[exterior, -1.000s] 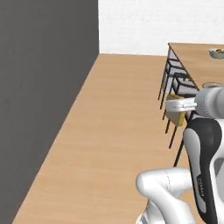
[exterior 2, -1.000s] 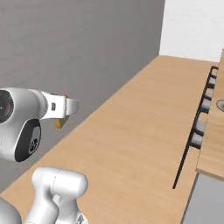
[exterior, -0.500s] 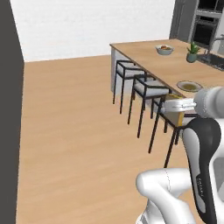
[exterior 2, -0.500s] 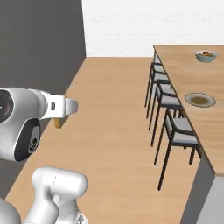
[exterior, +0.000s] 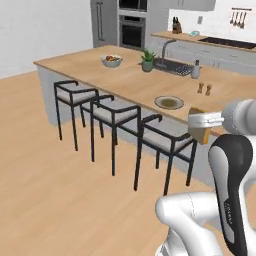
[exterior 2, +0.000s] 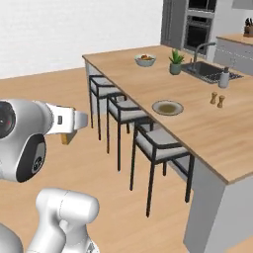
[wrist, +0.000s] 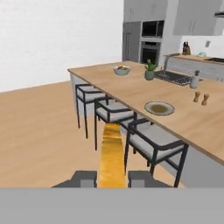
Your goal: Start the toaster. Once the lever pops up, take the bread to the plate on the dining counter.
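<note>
Step in hand: bread (wrist: 112, 155) is being carried to the plate (wrist: 159, 107) on the dining surface (wrist: 183, 114); delivery is judged not yet done.
Gripper state: gripper (wrist: 112, 179) is pinched on the bread, one finger pressed to each broad face, as seen in the hand view; the slice is held edge-on and juts forward.
Bread position: held in the air over the floor, short of the stools, seen at the gripper's end in the left base view (exterior: 199, 130).
Plate position: ahead of the gripper and to its right, flat on the wooden surface, beyond the nearest stool (wrist: 155, 141); its centre is bare.
Nearby items: salt and pepper shakers (wrist: 201, 97) lie further right of the plate, well apart from it; a bowl of food (wrist: 121, 70) and a potted plant (wrist: 150, 70) lie far ahead.
Approach advice: the gripper should be brought over the stool backs, high enough that the slice is not clipped by them or by the surface's edge.
Placement advice: the slice should be tilted flat and lowered close to the plate's centre before the grip is eased.
Risk: if released edge-on or from high up, the slice is likely to topple off the shallow rim.
</note>
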